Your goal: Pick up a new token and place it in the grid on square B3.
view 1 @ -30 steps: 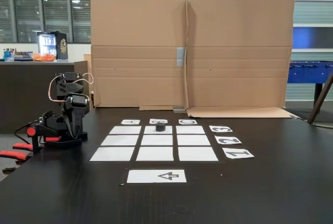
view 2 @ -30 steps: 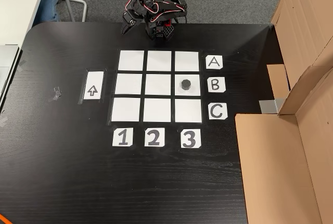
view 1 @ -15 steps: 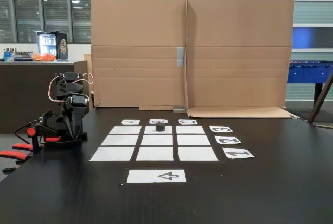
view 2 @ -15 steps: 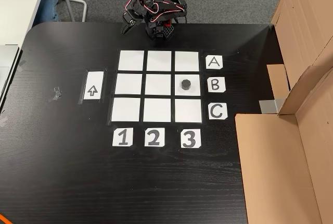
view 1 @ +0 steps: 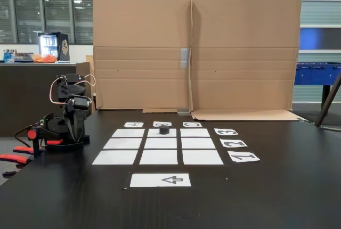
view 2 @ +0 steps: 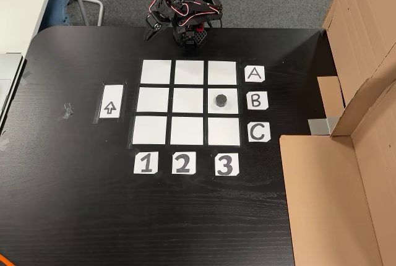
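Observation:
A small black token (view 2: 221, 99) (view 1: 164, 130) stands upright on square B3 (view 2: 231, 109) (view 1: 155, 133), the middle cell of the row numbered 3 in the white paper grid (view 2: 188, 99) (view 1: 160, 144). The other cells are bare. The black arm (view 1: 73, 117) is folded at the table edge beyond column A. Its gripper (view 2: 150, 31) hangs just inside the edge, well away from the token. The fingers look shut with nothing between them.
A white sheet with a black arrow (view 2: 111, 102) (view 1: 160, 180) lies beside row 1. Paper labels (view 2: 255, 99) edge the grid. Cardboard panels (view 2: 334, 198) (view 1: 194, 53) stand past row 3. A red clamp (view 1: 21, 149) holds the arm's base.

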